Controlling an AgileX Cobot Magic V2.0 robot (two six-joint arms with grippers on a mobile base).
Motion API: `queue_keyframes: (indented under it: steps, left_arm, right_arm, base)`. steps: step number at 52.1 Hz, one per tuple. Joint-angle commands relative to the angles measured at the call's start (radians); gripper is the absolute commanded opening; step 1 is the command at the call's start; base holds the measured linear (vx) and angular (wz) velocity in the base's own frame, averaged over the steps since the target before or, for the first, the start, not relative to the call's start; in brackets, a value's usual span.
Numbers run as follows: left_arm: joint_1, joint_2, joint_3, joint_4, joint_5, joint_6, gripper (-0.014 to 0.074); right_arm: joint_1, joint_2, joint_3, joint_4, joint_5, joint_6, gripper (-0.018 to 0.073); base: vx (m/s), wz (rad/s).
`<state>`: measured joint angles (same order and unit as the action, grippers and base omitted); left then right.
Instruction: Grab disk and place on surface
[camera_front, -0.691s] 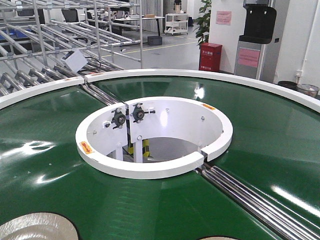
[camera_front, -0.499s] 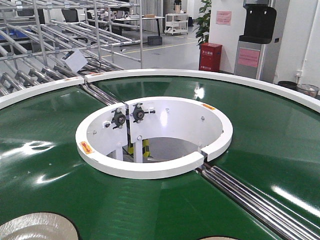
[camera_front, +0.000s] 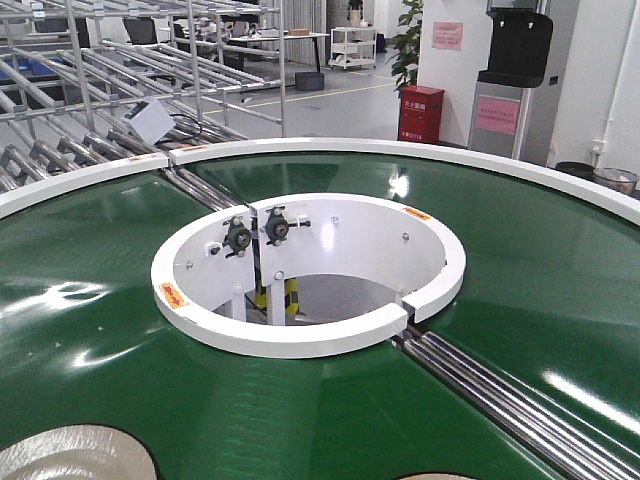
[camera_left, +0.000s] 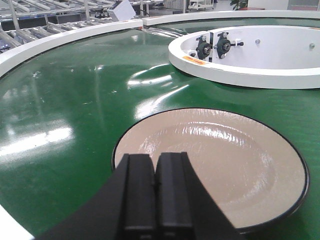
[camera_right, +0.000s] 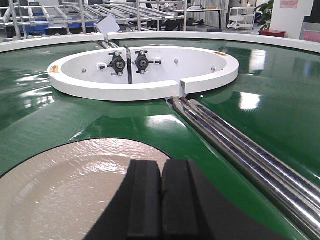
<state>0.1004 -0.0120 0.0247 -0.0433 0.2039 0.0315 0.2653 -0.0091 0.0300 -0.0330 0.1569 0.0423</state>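
Observation:
Two disks lie flat on the green conveyor belt (camera_front: 100, 300), both beige, glossy and dark-rimmed. In the front view one disk (camera_front: 75, 455) is cut by the bottom left corner, and only a sliver of the other disk (camera_front: 435, 477) shows at the bottom edge. My left gripper (camera_left: 156, 159) is shut and empty, with its tips over the near rim of a disk (camera_left: 225, 160). My right gripper (camera_right: 161, 166) is also shut and empty, over the right edge of a disk (camera_right: 65, 190). The surface is out of view.
A raised white inner ring (camera_front: 300, 335) surrounds the belt's open centre, with bearing mounts (camera_front: 257, 232) inside. Steel rollers (camera_front: 500, 395) cross the belt at the right. A white outer rim (camera_front: 400, 152) bounds the belt, with roller racks (camera_front: 90, 80) behind.
The sliver of disk at the bottom edge of the front view shows the same as before. Nothing has visibly moved.

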Motion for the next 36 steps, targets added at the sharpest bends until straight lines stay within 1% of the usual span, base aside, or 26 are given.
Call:
queue_keyframes:
  steps: [1, 6, 9, 14, 15, 17, 18, 20, 23, 26, 27, 28, 31, 36]
  left_arm:
    - [-0.008, -0.005, 0.029, 0.004, -0.120, 0.009, -0.0001]
    - [-0.008, -0.005, 0.029, 0.003, -0.169, 0.009, -0.0001]
    - [-0.008, -0.005, 0.029, 0.003, -0.169, 0.009, -0.0001]
    - [-0.008, -0.005, 0.029, 0.003, -0.169, 0.009, -0.0001]
    - [-0.008, -0.005, 0.014, -0.013, -0.169, 0.009, -0.0001]
    - [-0.008, -0.005, 0.014, -0.013, -0.169, 0.009, -0.0001]
    - [-0.008, -0.005, -0.011, -0.038, -0.169, 0.009, -0.0001]
    - [-0.008, -0.005, -0.011, -0.038, -0.169, 0.009, -0.0001]
    - [-0.008, -0.005, -0.011, -0.038, -0.169, 0.009, -0.0001]
    - [-0.008, -0.005, -0.011, -0.038, -0.169, 0.009, -0.0001]
    - [-0.008, -0.005, -0.210, 0.008, -0.405, -0.163, -0.0001]
    - [-0.008, -0.005, -0.238, 0.009, -0.405, -0.163, -0.0001]
    - [-0.008, -0.005, -0.238, 0.009, -0.405, -0.163, -0.0001]
    - [-0.008, -0.005, -0.238, 0.009, -0.405, -0.163, -0.0001]
  right_arm:
    - [-0.003, -0.011, 0.013, -0.018, -0.112, -0.016, -0.0008]
    - [-0.003, -0.011, 0.013, -0.016, -0.140, -0.016, -0.0008]
    - [-0.003, -0.011, 0.013, -0.015, -0.151, -0.015, -0.0008]
    - [-0.003, -0.011, 0.013, -0.012, -0.254, -0.008, -0.0008]
    - [-0.003, -0.011, 0.013, -0.012, -0.276, -0.009, -0.0008]
    - [-0.003, -0.011, 0.013, -0.011, -0.325, -0.009, -0.0008]
    - [-0.003, -0.011, 0.010, -0.011, -0.351, -0.009, -0.0008]
    - [-0.003, -0.011, 0.003, -0.011, -0.391, -0.009, -0.0008]
    - [-0.003, -0.011, -0.032, 0.000, -0.418, -0.009, -0.0008]
    - [-0.003, -0.010, -0.100, 0.027, -0.402, -0.009, -0.0008]
    - [-0.003, -0.008, -0.133, 0.043, -0.392, -0.009, -0.0008]
    - [-0.003, -0.003, -0.156, 0.060, -0.382, -0.010, -0.0008]
    - [-0.003, 0.036, -0.273, 0.097, -0.348, -0.019, -0.0008]
    - [-0.003, 0.153, -0.445, 0.088, -0.315, -0.082, -0.0008]
  base:
    - [0.00, 0.00]
    - [0.00, 0.00]
    - [0.00, 0.00]
    - [0.00, 0.00]
    - [0.00, 0.00]
    - [0.00, 0.00]
    - [0.00, 0.00]
    - [0.00, 0.00]
    - [0.00, 0.00]
    - [0.00, 0.00]
    - [0.00, 0.00]
    - [0.00, 0.00]
    - [0.00, 0.00]
    - [0.00, 0.00]
